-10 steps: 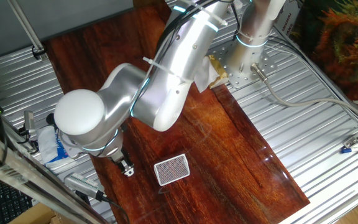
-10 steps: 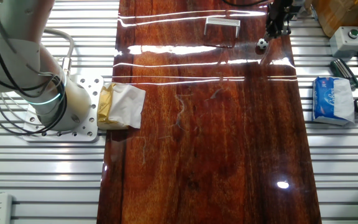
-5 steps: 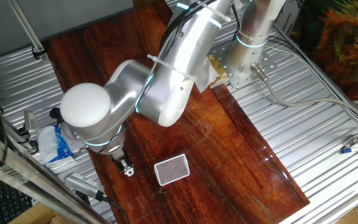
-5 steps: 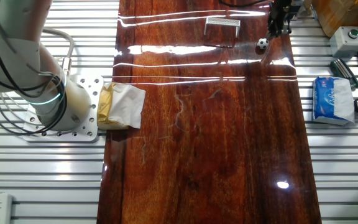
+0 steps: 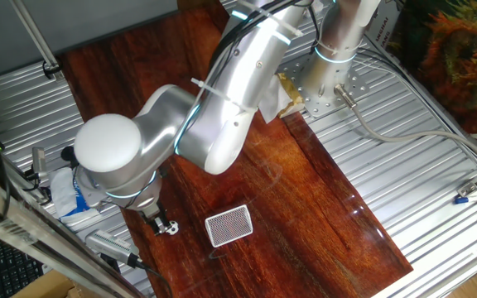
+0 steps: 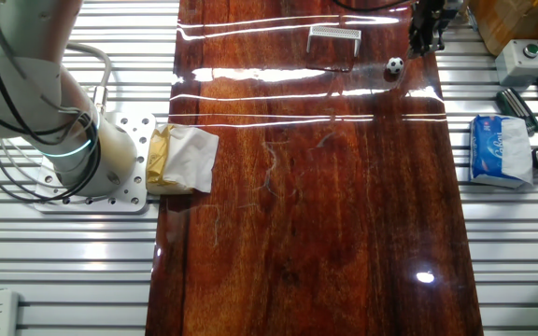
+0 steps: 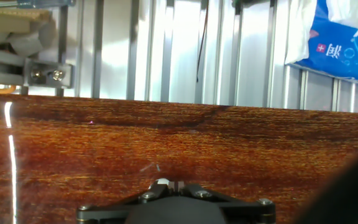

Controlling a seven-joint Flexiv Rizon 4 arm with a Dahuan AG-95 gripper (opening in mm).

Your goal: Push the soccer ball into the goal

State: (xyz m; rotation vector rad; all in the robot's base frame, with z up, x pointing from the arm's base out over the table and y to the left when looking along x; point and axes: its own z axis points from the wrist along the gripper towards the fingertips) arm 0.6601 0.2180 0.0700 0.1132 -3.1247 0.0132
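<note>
The silver arm reaches from its base at the far edge of the bench across to the opposite edge, bent at the elbow, wrist pointing straight down. The gripper point(image 5: 157, 222) hangs just above the wood near that edge, by a corner. In the hand view its jaws look drawn together.

The gripper shows below the arm's white-capped joint; the frame's top edge crops it elsewhere, jaws unreadable.
</note>
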